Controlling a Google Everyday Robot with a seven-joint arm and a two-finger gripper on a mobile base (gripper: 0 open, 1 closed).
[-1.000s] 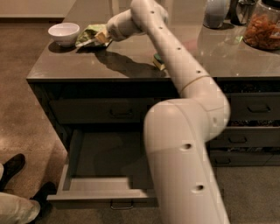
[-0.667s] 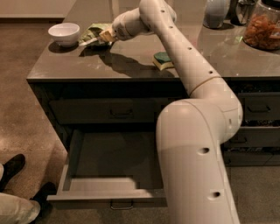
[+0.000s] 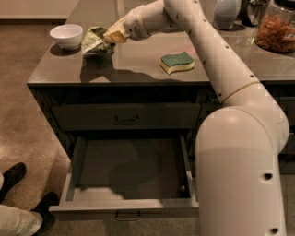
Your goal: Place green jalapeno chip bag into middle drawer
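Observation:
The green jalapeno chip bag (image 3: 94, 40) hangs crumpled above the back left of the grey counter (image 3: 138, 71), right of a white bowl (image 3: 67, 35). My gripper (image 3: 109, 38) reaches in from the right and is shut on the bag's right edge, with the bag lifted above the counter. The middle drawer (image 3: 124, 207) is pulled open below the counter front, and its plain grey tray holds nothing. My white arm (image 3: 239, 152) fills the right side of the view.
A green-and-yellow sponge (image 3: 176, 62) lies mid-counter. A closed top drawer (image 3: 124, 117) sits above the open one. A jar of snacks (image 3: 276, 27) and a grey container (image 3: 226, 14) stand at the back right. A person's shoes (image 3: 14, 175) and leg (image 3: 18, 221) are at the lower left.
My arm has swung right in the view, uncovering the sponge. The gripper has stayed at the bag, which has been lifted. The drawer stays open.

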